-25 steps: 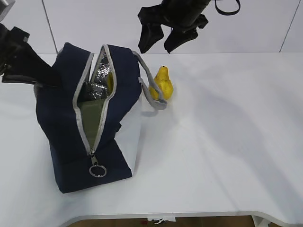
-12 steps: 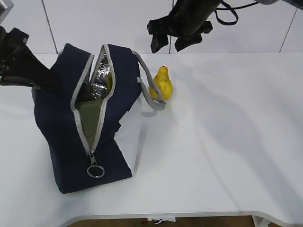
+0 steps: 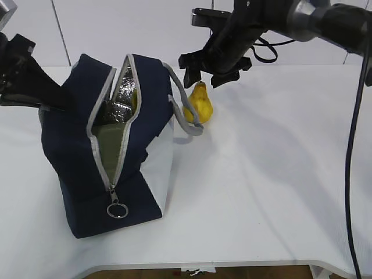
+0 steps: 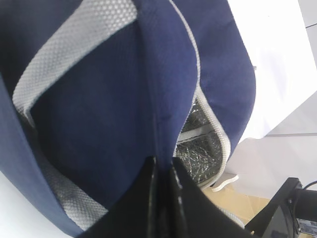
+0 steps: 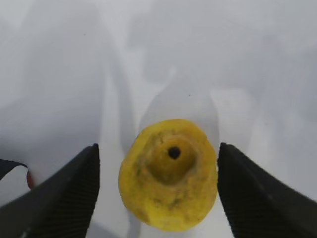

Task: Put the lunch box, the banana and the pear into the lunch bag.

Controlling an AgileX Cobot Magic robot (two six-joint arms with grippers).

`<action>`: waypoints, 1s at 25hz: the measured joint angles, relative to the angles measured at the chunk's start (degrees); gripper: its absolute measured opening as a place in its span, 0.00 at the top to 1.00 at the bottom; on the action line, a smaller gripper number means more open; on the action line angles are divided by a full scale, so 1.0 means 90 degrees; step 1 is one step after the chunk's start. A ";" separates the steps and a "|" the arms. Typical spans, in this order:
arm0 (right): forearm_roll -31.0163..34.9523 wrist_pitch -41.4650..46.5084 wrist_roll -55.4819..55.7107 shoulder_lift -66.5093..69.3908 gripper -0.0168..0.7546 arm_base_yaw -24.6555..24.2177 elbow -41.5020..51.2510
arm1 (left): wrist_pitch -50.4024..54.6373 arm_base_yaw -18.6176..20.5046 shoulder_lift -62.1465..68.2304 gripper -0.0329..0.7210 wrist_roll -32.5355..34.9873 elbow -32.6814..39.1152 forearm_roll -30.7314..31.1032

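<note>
White surface [image 3: 279, 174], two things on it.
The lunch bag [image 3: 75, 151] sits left; the pear [image 3: 198, 103] stands upright just beside it.

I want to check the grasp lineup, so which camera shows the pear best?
The right wrist view: it looks straight down on the pear, centred between the open right tool's fingers. The exterior view shows it upright beside the lunch bag, partly behind a handle. The left wrist view shows mostly bag fabric.

You have one lunch bag [image 3: 110, 145] on the table [image 3: 273, 174], one pear [image 3: 199, 103] at its 2 o'clock, one green-lidded lunch box [image 3: 112, 142] and one banana [image 3: 135, 99] inside, and two grippers.
</note>
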 joint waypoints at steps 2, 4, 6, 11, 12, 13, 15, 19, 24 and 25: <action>0.0000 -0.0047 0.0000 0.0041 0.26 0.0000 -0.0014 | 0.0000 0.0000 0.0000 0.96 0.0000 0.0000 0.0000; 0.0014 -0.0079 0.0000 0.0049 0.26 0.0000 -0.0026 | 0.0000 0.0000 0.0000 0.96 0.0000 0.0000 0.0000; 0.0014 -0.0122 0.0000 0.0049 0.26 0.0000 -0.0041 | 0.0000 0.0000 0.0000 0.96 0.0000 0.0000 0.0000; 0.0095 -0.0184 0.0000 0.0058 0.26 0.0000 -0.0052 | 0.0010 0.0000 0.0000 0.96 0.0000 0.0000 0.0000; 0.0125 -0.0184 0.0000 0.0058 0.27 0.0000 -0.0052 | 0.0010 0.0000 0.0000 0.96 -0.0011 0.0000 0.0000; 0.0139 -0.0184 0.0000 0.0058 0.28 0.0000 -0.0052 | 0.0010 0.0000 0.0000 0.96 -0.0011 0.0000 0.0000; 0.0163 -0.0199 0.0000 0.0064 0.29 0.0000 -0.0052 | 0.0010 0.0000 0.0000 0.96 -0.0011 0.0000 0.0000; 0.0163 -0.0217 0.0000 0.0124 0.31 0.0000 -0.0052 | 0.0024 0.0000 0.0000 0.96 -0.0011 0.0000 0.0000; 0.0128 -0.0227 0.0000 0.0140 0.31 0.0000 -0.0052 | 0.0024 0.0000 0.0000 0.96 -0.0011 0.0000 0.0000; 0.0112 -0.0227 0.0000 0.0146 0.31 0.0000 -0.0052 | 0.0024 0.0000 0.0000 0.96 -0.0011 0.0000 0.0000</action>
